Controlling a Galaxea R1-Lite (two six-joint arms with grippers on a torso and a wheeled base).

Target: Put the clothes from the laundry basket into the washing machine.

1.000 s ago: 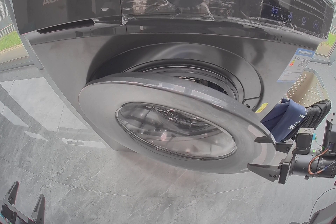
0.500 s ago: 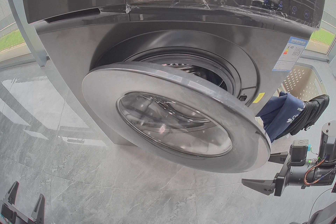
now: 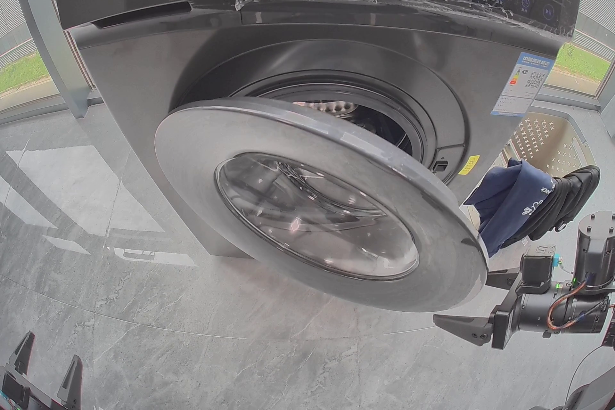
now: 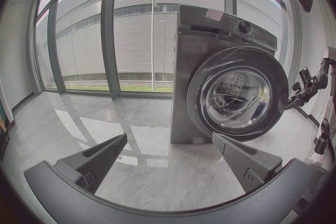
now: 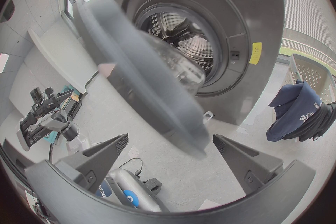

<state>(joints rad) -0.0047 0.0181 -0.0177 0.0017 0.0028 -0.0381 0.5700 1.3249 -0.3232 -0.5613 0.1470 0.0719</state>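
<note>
Navy clothes [image 3: 512, 203] hang over the laundry basket [image 3: 556, 136] rim, right of the washing machine [image 3: 192, 65] and its open door [image 3: 192, 155]. The right gripper [image 3: 462, 301], spread empty, faces the door edge, with the clothes just behind it. The left gripper [image 3: 51, 350], also spread, sits well apart.

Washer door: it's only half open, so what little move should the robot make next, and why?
Probably swing the door wider with the right gripper. The gripper is open and sits at the door's free edge. The door hangs across part of the drum opening, and the clothes are draped over the basket rim, not yet picked up.
</note>
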